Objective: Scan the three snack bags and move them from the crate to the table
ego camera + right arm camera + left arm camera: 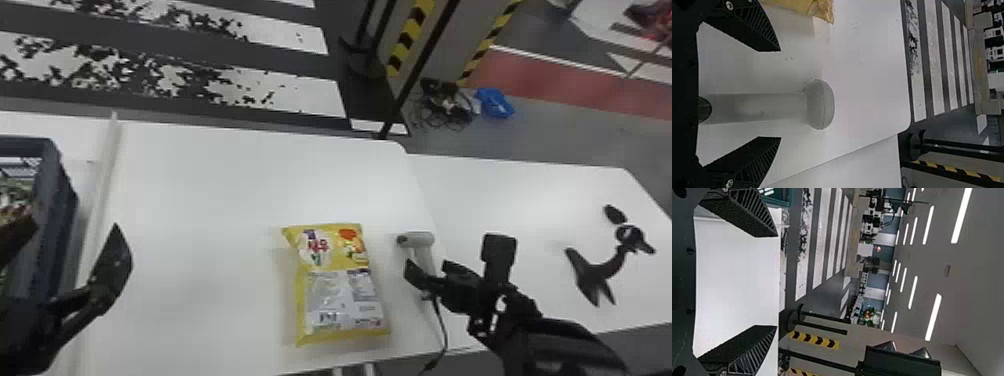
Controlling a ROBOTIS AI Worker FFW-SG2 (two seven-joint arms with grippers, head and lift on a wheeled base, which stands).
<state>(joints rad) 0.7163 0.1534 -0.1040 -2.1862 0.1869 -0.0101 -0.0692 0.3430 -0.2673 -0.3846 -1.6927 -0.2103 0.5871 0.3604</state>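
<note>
Right gripper (425, 267) spread wide, smooth grey scanner (421, 240) between ribbed fingers (759, 29) — contact's hard to tell — shiny yellow snack bag (340, 295) just left.

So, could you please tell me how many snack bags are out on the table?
1: the yellow snack bag lies on the table, left of the scanner. More may be hidden in the crate.

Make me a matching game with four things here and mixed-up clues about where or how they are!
1. Yellow plastic snack bag
2. Grey handheld scanner
3. Dark plastic crate
4. Black right claw

A. at the far left
B. fingers open
C. just right of the bag
D. just left of the scanner

1-D; 2-C; 3-A; 4-B
</note>
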